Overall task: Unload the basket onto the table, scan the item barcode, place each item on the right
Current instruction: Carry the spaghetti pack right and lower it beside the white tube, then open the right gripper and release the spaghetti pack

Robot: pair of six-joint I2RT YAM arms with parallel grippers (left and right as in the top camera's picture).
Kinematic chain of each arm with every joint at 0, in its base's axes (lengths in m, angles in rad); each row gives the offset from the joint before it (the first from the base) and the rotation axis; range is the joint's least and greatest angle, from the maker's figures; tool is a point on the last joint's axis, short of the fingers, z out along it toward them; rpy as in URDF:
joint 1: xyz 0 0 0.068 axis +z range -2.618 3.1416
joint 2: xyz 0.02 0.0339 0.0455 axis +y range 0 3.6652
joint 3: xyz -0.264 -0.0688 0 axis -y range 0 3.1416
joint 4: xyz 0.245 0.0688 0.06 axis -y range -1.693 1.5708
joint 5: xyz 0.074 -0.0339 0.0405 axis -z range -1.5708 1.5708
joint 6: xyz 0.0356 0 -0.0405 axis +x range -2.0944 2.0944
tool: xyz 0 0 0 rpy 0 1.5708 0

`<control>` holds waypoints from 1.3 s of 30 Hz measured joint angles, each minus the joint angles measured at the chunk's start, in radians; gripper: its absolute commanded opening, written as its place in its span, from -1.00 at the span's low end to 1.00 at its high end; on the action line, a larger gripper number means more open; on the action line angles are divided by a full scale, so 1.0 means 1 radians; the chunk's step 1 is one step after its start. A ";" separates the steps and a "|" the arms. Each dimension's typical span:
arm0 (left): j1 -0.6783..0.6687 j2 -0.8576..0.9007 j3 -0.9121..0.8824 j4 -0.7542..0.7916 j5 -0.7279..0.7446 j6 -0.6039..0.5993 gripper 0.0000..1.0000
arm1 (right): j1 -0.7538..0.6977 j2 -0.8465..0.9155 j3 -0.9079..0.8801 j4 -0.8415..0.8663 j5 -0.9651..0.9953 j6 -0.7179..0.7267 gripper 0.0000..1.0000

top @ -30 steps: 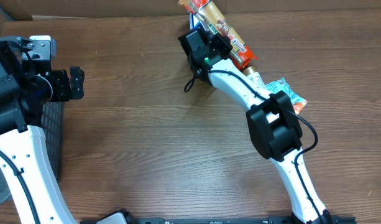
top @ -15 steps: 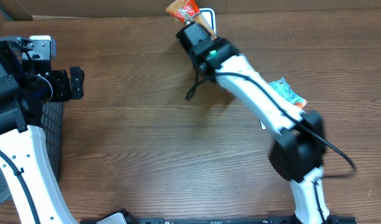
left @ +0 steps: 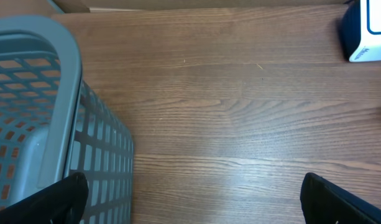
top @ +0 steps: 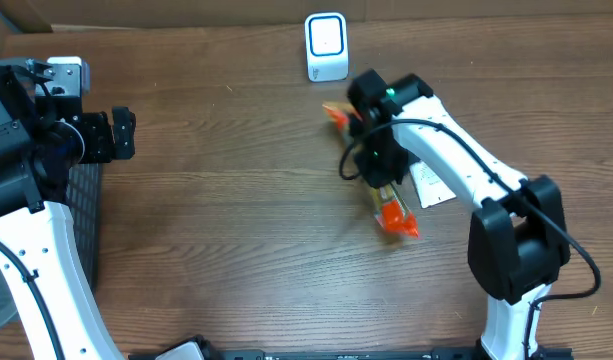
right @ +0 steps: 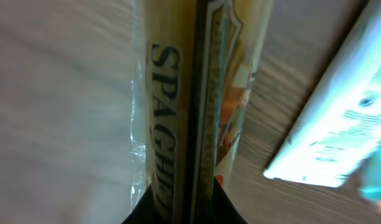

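Note:
The item is a long spaghetti packet [top: 392, 213] with orange ends. My right gripper [top: 374, 168] is shut on its middle and holds it over the table, one end pointing front right. In the right wrist view the packet [right: 196, 93] runs straight up from the gripper [right: 184, 208], its lettering toward the camera. No barcode shows on it. The white and blue scanner [top: 327, 46] stands at the back edge, apart from the packet, and shows as a scanner [left: 367, 28] at the top right of the left wrist view. My left gripper [top: 123, 135] hangs open and empty at the far left.
A grey mesh basket [left: 59, 124] sits under the left arm, seen as a dark basket [top: 83, 205] from overhead. A flat white packet [top: 431, 185] lies on the table just right of the spaghetti and shows as a white packet [right: 339, 124] at the right wrist.
The right arm has swung the spaghetti packet away from the scanner toward the middle of the table, turning it lengthwise. The scanner now stands uncovered. The left arm has not moved.

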 measured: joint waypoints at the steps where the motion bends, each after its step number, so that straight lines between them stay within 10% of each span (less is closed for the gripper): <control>1: 0.000 0.000 0.000 0.000 0.000 0.000 1.00 | -0.020 0.003 -0.042 0.030 0.006 0.022 -0.93; 4: 0.000 0.000 0.000 0.000 0.000 0.000 0.99 | -0.096 0.008 -0.135 0.103 0.024 0.075 -0.88; 9: 0.000 0.000 0.000 0.000 0.000 0.000 1.00 | -0.194 0.005 -0.148 0.122 0.016 0.120 0.22; 20: 0.000 0.000 0.000 0.000 0.000 0.000 1.00 | -0.262 0.005 -0.108 0.062 -0.019 0.121 1.00; 39: 0.000 0.000 0.000 0.000 0.000 0.000 0.99 | -0.262 -0.192 0.136 -0.001 -0.243 0.105 1.00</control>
